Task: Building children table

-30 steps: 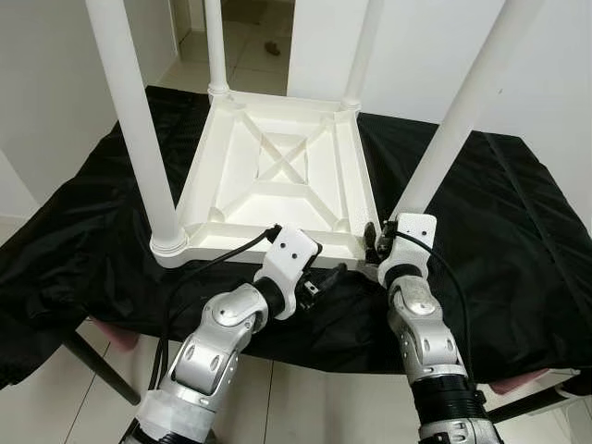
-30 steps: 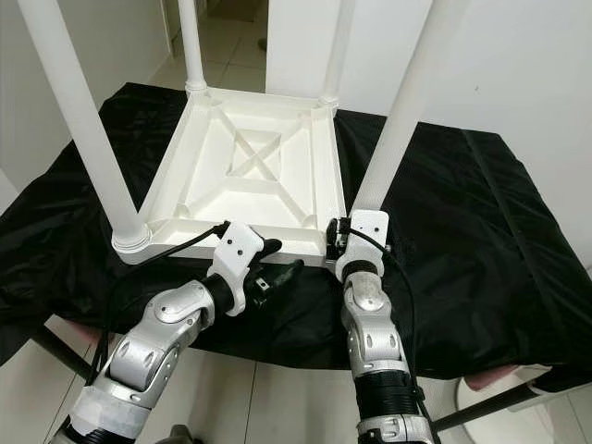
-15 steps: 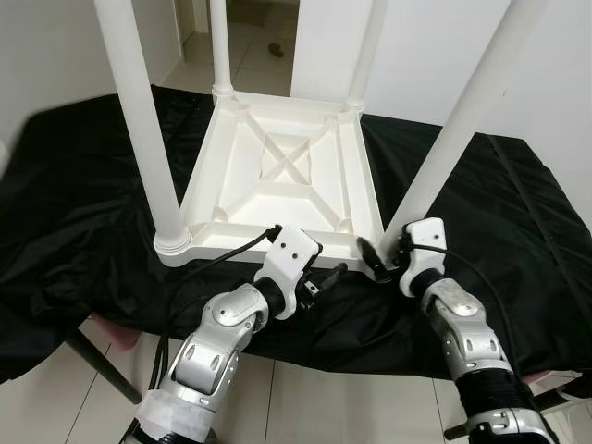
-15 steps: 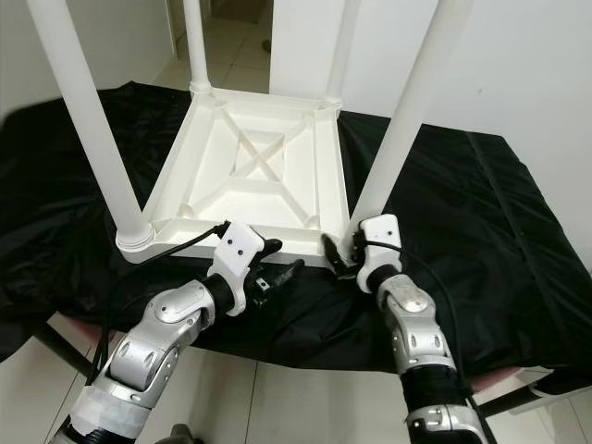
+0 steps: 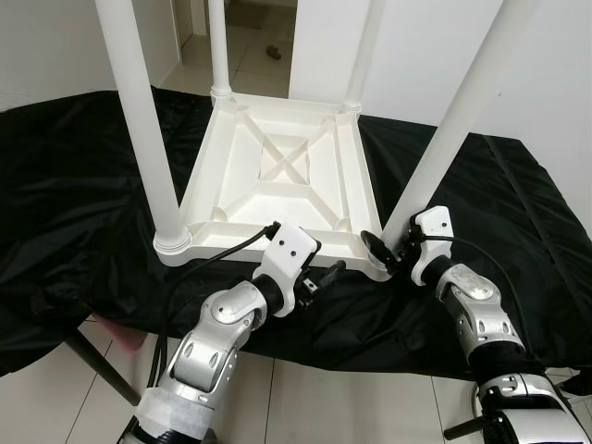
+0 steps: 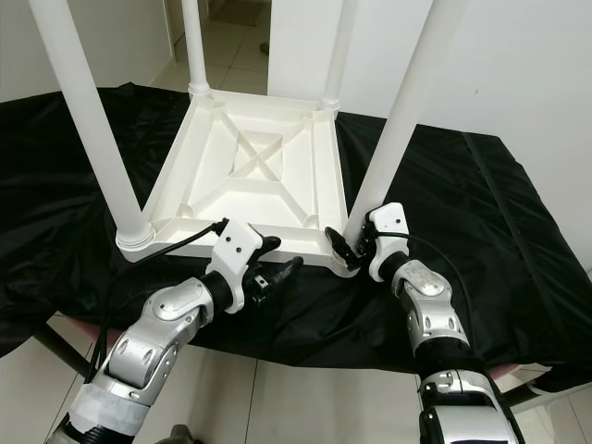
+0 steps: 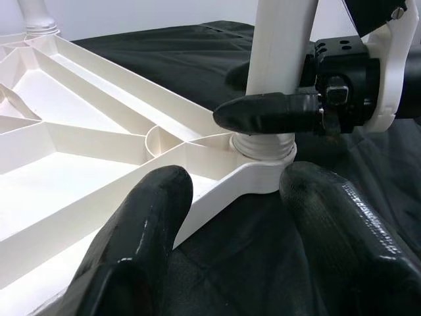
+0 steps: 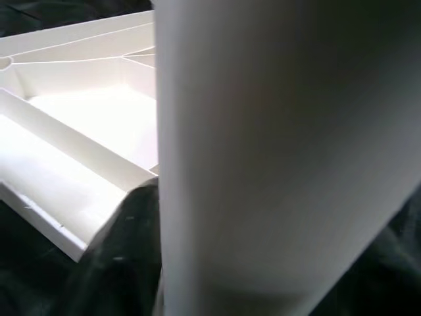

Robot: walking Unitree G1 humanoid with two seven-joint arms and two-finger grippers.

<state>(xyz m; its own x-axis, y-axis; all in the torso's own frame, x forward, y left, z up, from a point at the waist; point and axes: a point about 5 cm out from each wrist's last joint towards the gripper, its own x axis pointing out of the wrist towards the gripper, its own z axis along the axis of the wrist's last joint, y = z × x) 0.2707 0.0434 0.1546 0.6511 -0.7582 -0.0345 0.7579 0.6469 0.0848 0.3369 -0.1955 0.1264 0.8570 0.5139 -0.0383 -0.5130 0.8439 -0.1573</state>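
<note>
Seating the leg: the right gripper (image 5: 387, 254) is closing its fingers around the near-right leg (image 5: 444, 148) just above its socket, one finger (image 7: 266, 113) lying across the front of the post, so it is holding that leg.
Doing it well: I am judging that the leg is wanting a straight, upright hold and a firm turn or push into the corner, without tipping the white table top (image 5: 277, 180).
Left gripper: the left gripper (image 5: 319, 277) is hovering with jaws wide apart at the near edge of the top, gripping nothing, ready to steady it.
Table: it is lying upside down, four legs pointing up, the near-left leg (image 5: 139, 129) standing in its collar.
Surface: a black cloth (image 5: 83, 194) is covering the work table, hanging wrinkled over the near edge.
Room: white walls are rising behind, and a tiled floor (image 5: 254, 69) is showing through a far doorway.
</note>
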